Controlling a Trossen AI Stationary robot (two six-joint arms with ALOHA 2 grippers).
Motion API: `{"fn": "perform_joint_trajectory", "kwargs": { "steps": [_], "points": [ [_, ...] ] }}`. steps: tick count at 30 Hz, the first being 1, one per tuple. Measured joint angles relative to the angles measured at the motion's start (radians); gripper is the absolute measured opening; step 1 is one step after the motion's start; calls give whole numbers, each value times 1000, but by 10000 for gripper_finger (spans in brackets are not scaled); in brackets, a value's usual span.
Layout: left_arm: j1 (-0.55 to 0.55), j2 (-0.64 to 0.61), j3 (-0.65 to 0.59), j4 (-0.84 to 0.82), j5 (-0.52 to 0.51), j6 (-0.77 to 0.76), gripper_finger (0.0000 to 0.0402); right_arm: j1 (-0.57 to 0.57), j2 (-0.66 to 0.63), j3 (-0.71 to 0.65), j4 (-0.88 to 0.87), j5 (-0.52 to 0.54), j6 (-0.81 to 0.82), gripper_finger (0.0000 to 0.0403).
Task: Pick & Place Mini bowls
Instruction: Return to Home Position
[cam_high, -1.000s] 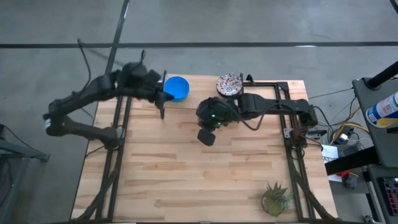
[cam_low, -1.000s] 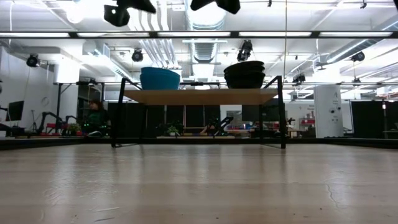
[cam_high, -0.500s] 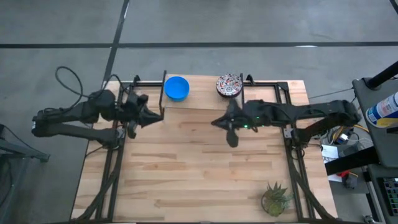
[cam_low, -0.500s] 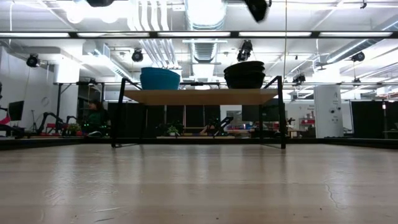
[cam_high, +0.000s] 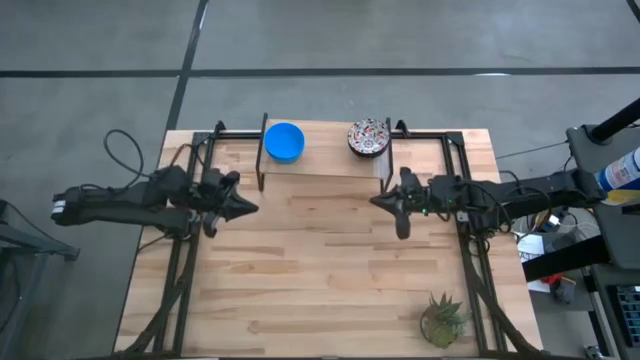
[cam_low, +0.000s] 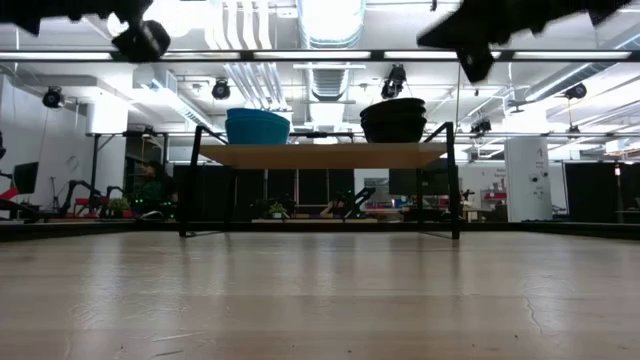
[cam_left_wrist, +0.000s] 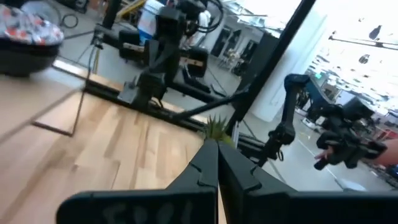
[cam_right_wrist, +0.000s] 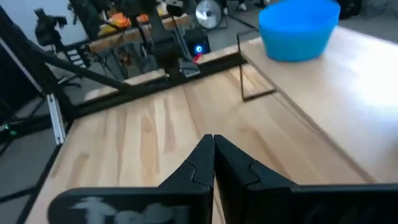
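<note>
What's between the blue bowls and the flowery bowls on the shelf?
Nothing. The high view shows only bare light wooden shelf between the bright blue round bowls and the white floral-patterned bowls.

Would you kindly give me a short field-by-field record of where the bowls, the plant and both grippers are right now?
blue bowls: on the shelf, toward its left end in the high view
patterned bowls: same shelf, toward its right end, apart from the blue ones
shelf position: along the table edge at the top of the high view
plant: table corner at the high view's bottom right
left gripper: shut, empty, above the table's left side
right gripper: shut, empty, above the table's right side
</note>
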Motion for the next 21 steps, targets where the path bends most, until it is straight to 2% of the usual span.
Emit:
{"fn": "perform_joint_trajectory", "kwargs": {
  "steps": [5, 7, 21],
  "points": [
    [-2, -40, -143, 226, 29, 24, 2, 10, -56, -166, 206, -40, -3, 8],
    [-2, -70, -180, 267, 45, 34, 2, 10, -80, -219, 274, -57, -3, 8],
    [-4, -262, -251, 201, 58, 77, 2, 16, -415, -459, 297, -50, -1, 9]
  ]
}}
